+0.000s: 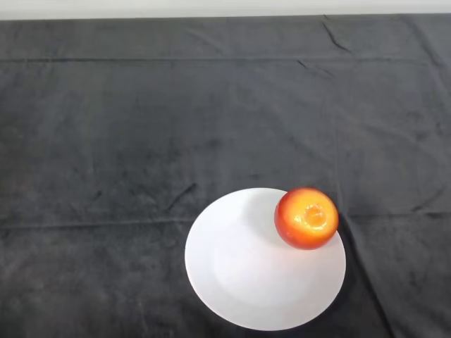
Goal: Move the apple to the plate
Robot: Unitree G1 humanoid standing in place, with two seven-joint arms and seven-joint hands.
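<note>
A red and orange apple (pixel 306 217) rests on the upper right part of a round white plate (pixel 243 271), close to the rim. The apple's dimpled end faces up. The plate lies flat on the dark cloth near the front of the table, a little right of the middle.
The dark cloth (pixel 141 127) covers the whole table, with shallow creases across it. The table's far edge (pixel 225 19) runs along the top of the view.
</note>
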